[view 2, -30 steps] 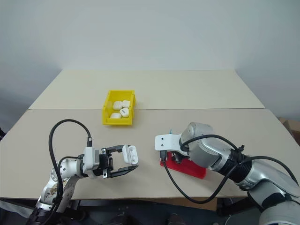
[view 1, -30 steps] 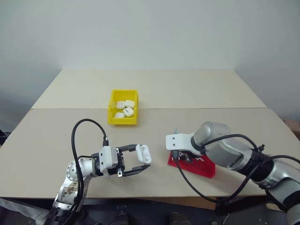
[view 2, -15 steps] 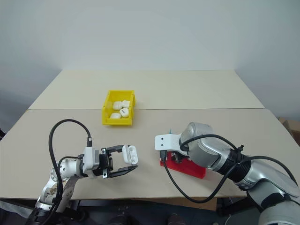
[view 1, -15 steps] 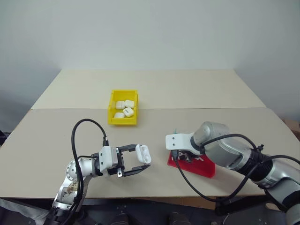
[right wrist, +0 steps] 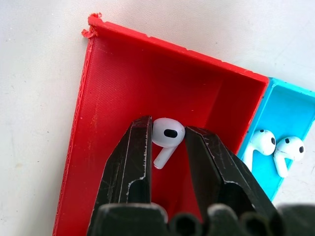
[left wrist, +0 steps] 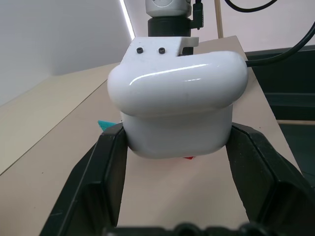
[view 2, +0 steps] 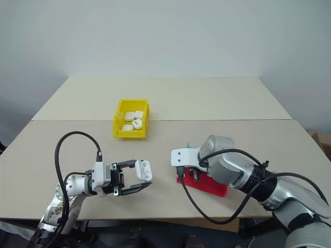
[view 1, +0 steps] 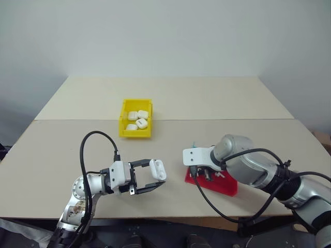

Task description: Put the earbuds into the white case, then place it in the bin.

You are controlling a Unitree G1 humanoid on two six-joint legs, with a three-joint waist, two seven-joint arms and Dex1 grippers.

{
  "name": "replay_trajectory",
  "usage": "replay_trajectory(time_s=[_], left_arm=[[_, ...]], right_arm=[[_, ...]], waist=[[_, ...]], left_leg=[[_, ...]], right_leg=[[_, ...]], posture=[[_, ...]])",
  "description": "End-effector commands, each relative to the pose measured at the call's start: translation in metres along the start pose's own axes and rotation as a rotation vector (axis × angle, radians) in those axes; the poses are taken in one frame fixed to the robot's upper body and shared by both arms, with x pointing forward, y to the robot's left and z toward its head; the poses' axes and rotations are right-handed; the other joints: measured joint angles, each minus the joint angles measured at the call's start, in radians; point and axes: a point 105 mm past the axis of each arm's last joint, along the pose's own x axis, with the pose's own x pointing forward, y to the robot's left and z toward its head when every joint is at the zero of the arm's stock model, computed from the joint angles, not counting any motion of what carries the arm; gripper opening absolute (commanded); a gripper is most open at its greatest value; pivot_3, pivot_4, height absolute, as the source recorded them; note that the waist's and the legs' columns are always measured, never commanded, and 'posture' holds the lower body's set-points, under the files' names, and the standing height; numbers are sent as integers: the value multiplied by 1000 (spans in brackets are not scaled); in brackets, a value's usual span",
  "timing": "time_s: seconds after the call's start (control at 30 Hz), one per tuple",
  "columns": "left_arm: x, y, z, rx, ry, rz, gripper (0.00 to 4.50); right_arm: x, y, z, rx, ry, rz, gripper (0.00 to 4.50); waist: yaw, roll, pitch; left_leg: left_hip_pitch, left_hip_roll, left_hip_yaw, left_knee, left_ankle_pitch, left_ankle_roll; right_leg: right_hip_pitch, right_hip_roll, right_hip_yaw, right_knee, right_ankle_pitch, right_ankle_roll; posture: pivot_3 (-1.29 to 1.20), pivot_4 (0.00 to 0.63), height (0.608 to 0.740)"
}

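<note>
Earbud (right wrist: 166, 133), tiny glossy white, is pinched between right fingers (right wrist: 135, 162) over the red tray (right wrist: 118, 88); it could slip. White case (left wrist: 177, 103) is clamped by left fingers (left wrist: 110, 167) left of the tray.

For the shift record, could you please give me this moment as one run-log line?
left hand: shut on white case | right hand: shut on earbud over red tray | bin: holds four cases

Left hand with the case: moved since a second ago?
No. The left hand holds the white case at the same spot relative to the yellow bin.
</note>
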Motion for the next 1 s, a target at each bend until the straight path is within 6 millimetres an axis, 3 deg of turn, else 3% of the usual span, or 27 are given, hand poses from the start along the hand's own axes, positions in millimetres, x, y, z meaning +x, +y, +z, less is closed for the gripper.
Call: replay_trajectory(time_s=[0.03, 0.2, 0.33, 0.63, 0.83, 1.0], left_arm=[[2, 1, 8, 24, -22, -6, 2743], [2, 1, 7, 22, -17, -6, 2743], [3, 1, 7, 23, -16, -6, 2743], [4, 1, 9, 22, -28, -15, 2743], [14, 8, 39, 16, -148, -18, 2743], [22, 13, 71, 3, -247, -66, 2743]], right_arm=[[-2, -2, -2, 2, -2, -15, 1370], [-2, -1, -3, 0, -2, -7, 1370], [-2, -1, -3, -1, -3, -18, 666], [-5, -3, -1, -4, -11, -34, 666], [-61, -6, 10, 81, -230, -108, 666], [-125, -17, 4, 163, -505, -261, 666]], waist=[[0, 0, 0], [0, 0, 0], [0, 0, 0], [0, 0, 0], [6, 0, 0], [9, -1, 1]], left_leg=[[0, 0, 0, 0, 0, 0], [0, 0, 0, 0, 0, 0], [0, 0, 0, 0, 0, 0], [0, 0, 0, 0, 0, 0], [-4, 0, 0, 0, 0, 0], [-2, 0, -1, -1, 0, 0]], right_leg=[[0, 0, 0, 0, 0, 0], [0, 0, 0, 0, 0, 0], [0, 0, 0, 0, 0, 0], [0, 0, 0, 0, 0, 0], [-3, 0, 0, -1, 0, 0], [-1, 0, -1, -2, 0, 1]], posture=[[0, 150, 740], [0, 150, 740], [0, 150, 740], [0, 150, 740], [0, 150, 740], [0, 150, 740]])
